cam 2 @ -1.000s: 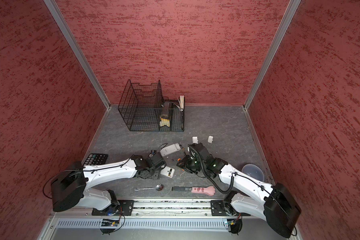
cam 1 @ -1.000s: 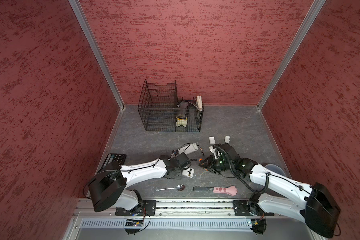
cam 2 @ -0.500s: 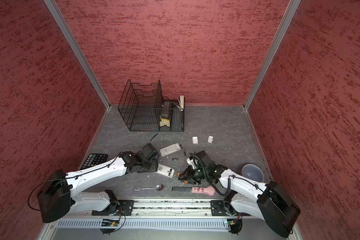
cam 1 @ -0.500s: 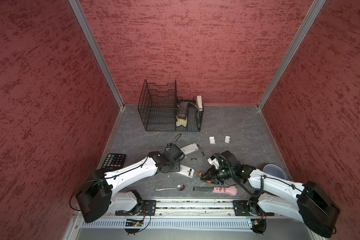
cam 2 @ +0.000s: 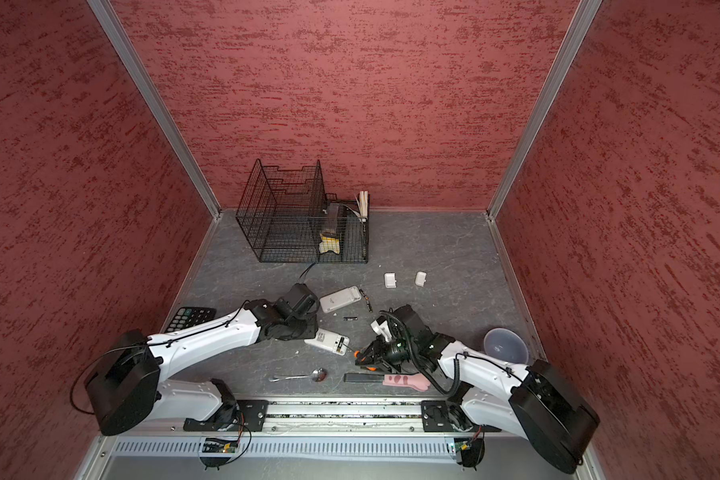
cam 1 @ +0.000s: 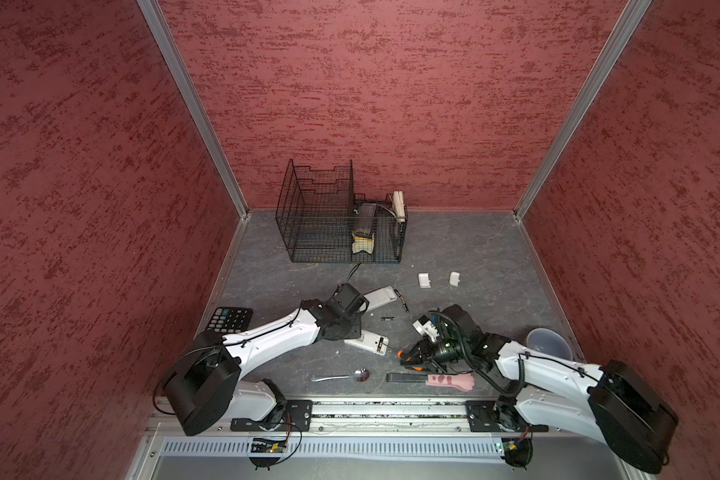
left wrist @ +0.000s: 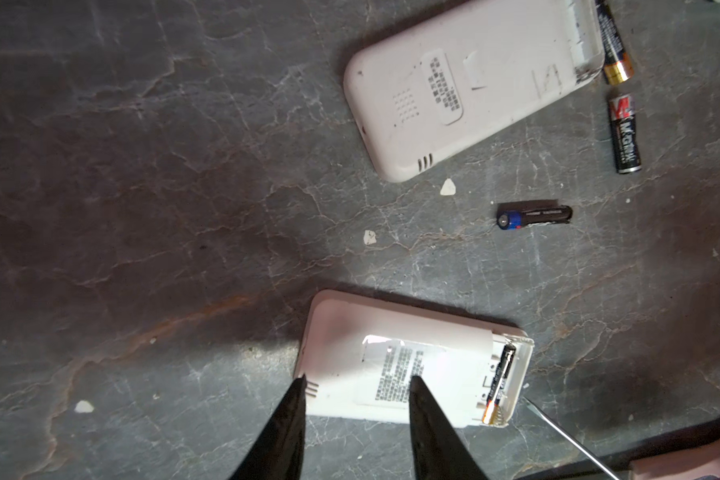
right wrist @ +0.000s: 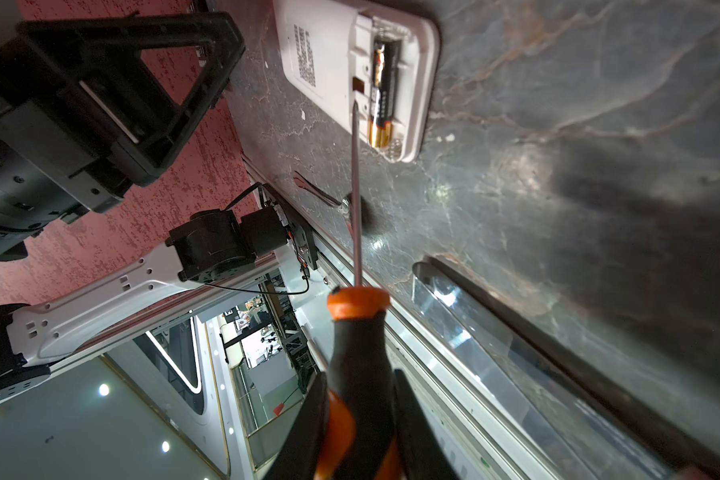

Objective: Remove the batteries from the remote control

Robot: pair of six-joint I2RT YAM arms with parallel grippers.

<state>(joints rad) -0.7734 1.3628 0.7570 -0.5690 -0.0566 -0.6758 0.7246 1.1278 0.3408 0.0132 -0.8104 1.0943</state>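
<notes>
One battery [left wrist: 500, 376] in remote [left wrist: 391, 328], left gripper [left wrist: 358, 377] at remote's opposite end

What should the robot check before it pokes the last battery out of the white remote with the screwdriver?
1. Cover off the near remote: ok, its compartment is open.
2. All batteries out: not ok. One battery sits inside, and three loose batteries are already out.
3. Right tool gripping the screwdriver: ok.
4. Screwdriver tip touching the battery: cannot tell. It is close to the compartment, but contact is unclear.
5. Left tool steadying the near remote: cannot tell. It stands open over the end away from the battery.
</notes>
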